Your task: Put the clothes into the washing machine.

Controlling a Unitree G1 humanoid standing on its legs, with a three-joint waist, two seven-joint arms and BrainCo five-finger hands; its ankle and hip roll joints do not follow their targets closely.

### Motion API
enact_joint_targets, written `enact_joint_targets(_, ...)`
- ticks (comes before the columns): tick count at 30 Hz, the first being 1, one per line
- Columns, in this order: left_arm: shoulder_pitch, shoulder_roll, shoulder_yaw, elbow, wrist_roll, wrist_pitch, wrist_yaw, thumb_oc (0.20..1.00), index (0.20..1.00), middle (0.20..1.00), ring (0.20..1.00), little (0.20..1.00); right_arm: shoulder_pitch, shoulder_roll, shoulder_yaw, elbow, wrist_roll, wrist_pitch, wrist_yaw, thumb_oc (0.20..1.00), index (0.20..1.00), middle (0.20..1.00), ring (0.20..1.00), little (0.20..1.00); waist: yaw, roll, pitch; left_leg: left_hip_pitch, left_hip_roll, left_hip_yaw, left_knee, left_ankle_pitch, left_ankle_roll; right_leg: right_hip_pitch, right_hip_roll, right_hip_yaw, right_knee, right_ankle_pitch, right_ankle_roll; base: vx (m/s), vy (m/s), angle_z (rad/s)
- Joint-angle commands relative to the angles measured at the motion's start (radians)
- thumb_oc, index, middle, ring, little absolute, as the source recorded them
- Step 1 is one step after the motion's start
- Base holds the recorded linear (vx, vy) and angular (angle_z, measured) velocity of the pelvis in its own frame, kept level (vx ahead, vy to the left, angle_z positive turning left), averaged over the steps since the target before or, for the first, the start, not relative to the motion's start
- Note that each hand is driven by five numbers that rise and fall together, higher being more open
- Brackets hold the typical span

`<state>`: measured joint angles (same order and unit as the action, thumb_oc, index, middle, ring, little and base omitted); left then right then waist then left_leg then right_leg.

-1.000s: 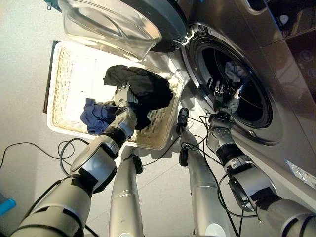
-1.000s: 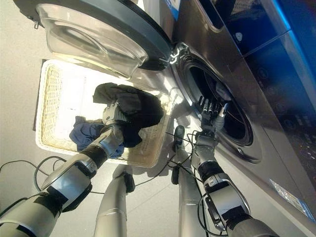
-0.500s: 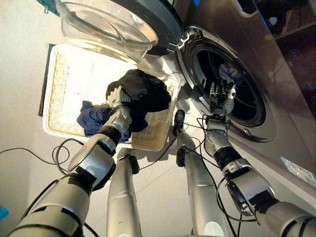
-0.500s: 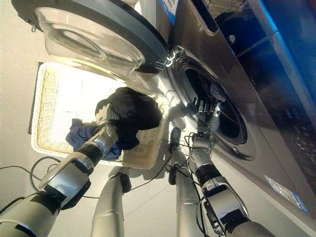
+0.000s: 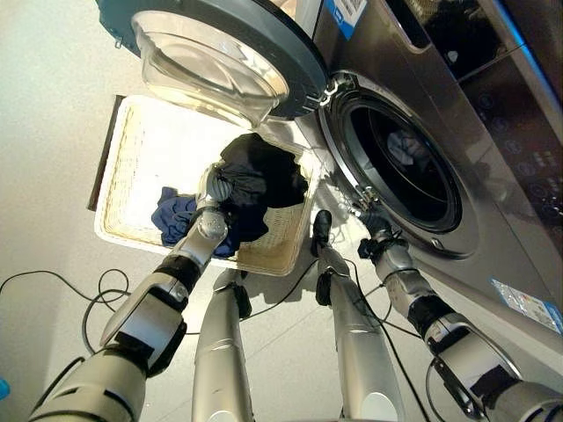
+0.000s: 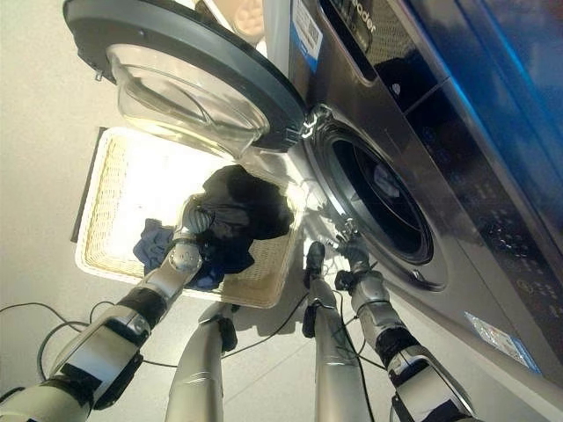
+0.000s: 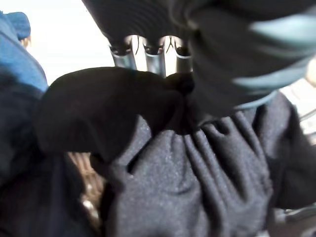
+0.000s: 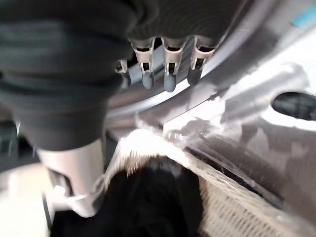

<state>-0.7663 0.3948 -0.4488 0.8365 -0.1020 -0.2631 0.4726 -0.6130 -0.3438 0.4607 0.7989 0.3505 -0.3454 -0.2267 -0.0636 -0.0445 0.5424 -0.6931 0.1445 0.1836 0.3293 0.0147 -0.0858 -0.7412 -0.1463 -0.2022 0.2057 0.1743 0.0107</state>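
A black garment [image 5: 264, 171] is bunched at the machine-side end of the white wicker basket [image 5: 119, 167]. My left hand [image 5: 214, 187] is shut on it, fingers [image 7: 148, 57] curled into the dark cloth [image 7: 197, 173]. A blue garment [image 5: 173, 211] lies in the basket beside my left wrist. The washing machine's drum opening [image 5: 396, 158] stands open, with a pale piece of cloth [image 5: 400, 145] inside. My right hand [image 5: 369, 218] hangs just below the drum's lower rim, fingers [image 8: 168, 74] relaxed and holding nothing.
The machine's round glass door [image 5: 220, 53] is swung wide and overhangs the far end of the basket. The basket sits on a pale floor against the machine's front. The machine's grey front panel [image 5: 493, 237] runs along the right.
My right hand has come out of the drum and dropped below its rim. My left hand has drawn the black garment up into a tighter bunch. The camera has shifted.
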Motion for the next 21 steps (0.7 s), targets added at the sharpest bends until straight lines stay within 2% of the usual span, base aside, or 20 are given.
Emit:
enact_joint_targets(1,0.023,-0.020,0.031,-0.101,-0.025,-0.118,-0.016,0.200,0.200,0.200,0.200,0.200,-0.010,-0.058,0.007,-0.110,-0.238,0.025,-0.087,1.000,1.000,1.000,1.000,1.000,0.041,0.043,-0.022,0.007,-0.052,0.022,-0.058,0.020,-0.030,0.011,-0.038,-0.084,0.184,-0.168,0.119,0.00,-0.012,0.04)
enact_joint_targets(2,0.023,-0.020,0.031,-0.101,-0.025,-0.118,-0.016,0.200,0.200,0.200,0.200,0.200,-0.010,-0.058,0.007,-0.110,-0.238,0.025,-0.087,1.000,1.000,1.000,1.000,1.000,0.041,0.043,-0.022,0.007,-0.052,0.022,-0.058,0.020,-0.030,0.011,-0.038,-0.084,0.184,-0.168,0.119,0.00,-0.015,0.08)
enact_joint_targets(5,0.086,-0.023,0.031,-0.218,-0.026,-0.154,-0.059,0.200,0.200,0.200,0.200,0.200,-0.021,-0.107,0.046,-0.172,-0.413,0.082,-0.146,1.000,1.000,1.000,1.000,1.000,0.060,0.057,-0.022,0.018,-0.058,0.014,-0.059,0.011,-0.026,0.025,-0.051,-0.097,0.187,-0.174,0.121,0.01,-0.028,0.14)
enact_joint_targets(8,0.098,-0.021,0.032,-0.242,-0.026,-0.162,-0.071,0.200,0.200,0.200,0.200,0.200,-0.028,-0.119,0.052,-0.179,-0.437,0.093,-0.154,1.000,1.000,1.000,1.000,1.000,0.065,0.060,-0.022,0.021,-0.060,0.012,-0.059,0.009,-0.025,0.028,-0.054,-0.100,0.188,-0.176,0.122,0.01,-0.020,0.14)
enact_joint_targets(10,0.133,-0.006,0.043,-0.336,-0.045,-0.177,-0.124,0.200,0.200,0.200,0.200,0.200,-0.064,-0.150,0.066,-0.187,-0.454,0.118,-0.144,1.000,1.000,1.000,1.000,1.000,0.084,0.073,-0.022,0.021,-0.067,0.000,-0.054,0.002,-0.020,0.029,-0.061,-0.104,0.201,-0.183,0.121,0.02,-0.029,0.09)
enact_joint_targets(17,0.168,0.027,0.051,-0.447,-0.047,-0.198,-0.146,0.200,0.200,0.200,0.200,0.200,-0.073,-0.161,0.059,-0.196,-0.455,0.137,-0.136,1.000,1.000,1.000,1.000,1.000,0.102,0.088,-0.022,0.021,-0.078,-0.012,-0.046,-0.005,-0.015,0.033,-0.067,-0.110,0.211,-0.191,0.117,0.01,-0.010,0.09)
enact_joint_targets(21,0.183,0.047,0.054,-0.496,-0.048,-0.215,-0.179,0.200,0.200,0.200,0.200,0.200,-0.074,-0.175,0.066,-0.209,-0.538,0.163,-0.142,1.000,1.000,1.000,1.000,1.000,0.106,0.093,-0.022,0.018,-0.080,-0.015,-0.042,-0.007,-0.013,0.031,-0.071,-0.111,0.217,-0.193,0.117,0.01,-0.002,0.07)
